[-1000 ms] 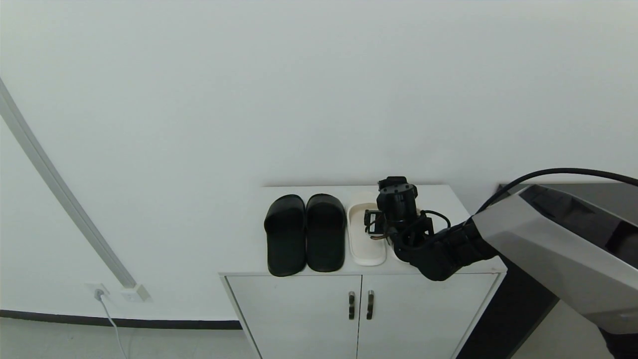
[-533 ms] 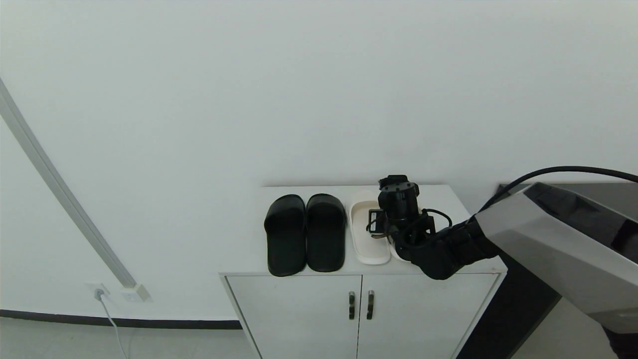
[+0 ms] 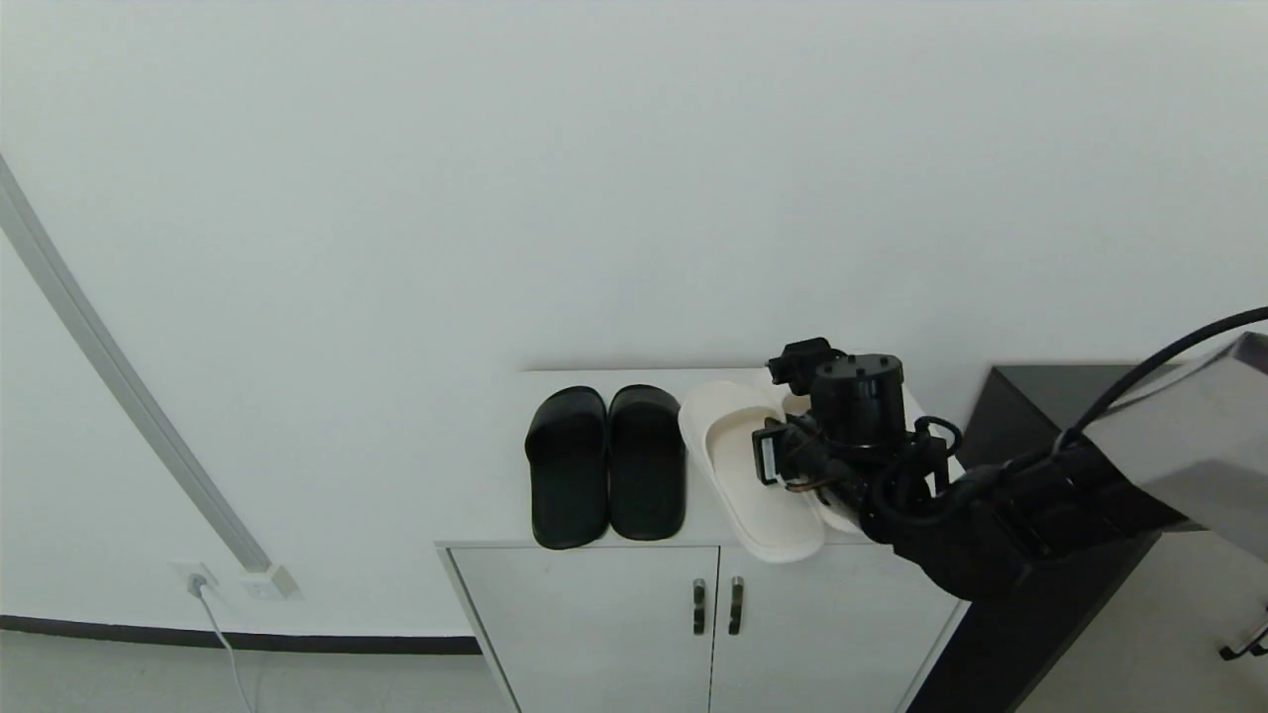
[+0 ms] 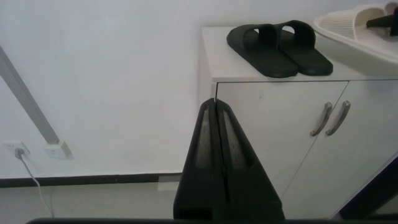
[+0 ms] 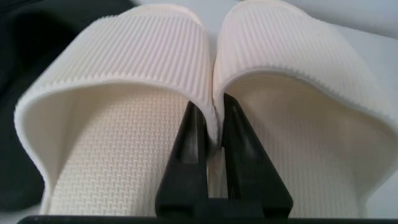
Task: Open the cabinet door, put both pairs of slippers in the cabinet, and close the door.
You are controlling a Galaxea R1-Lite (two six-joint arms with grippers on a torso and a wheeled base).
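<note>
Nothing to read here, not a letter, number or sign. The black slippers point(image 3: 639, 465) are plain, the white slippers point(image 3: 753, 485) show only ribbed texture, and the cabinet point(image 3: 594, 624) doors are blank.

Right pincer point(image 5: 213, 115) grips white slippers point(image 5: 124, 62); left pincer point(image 4: 216, 106) closed.
</note>
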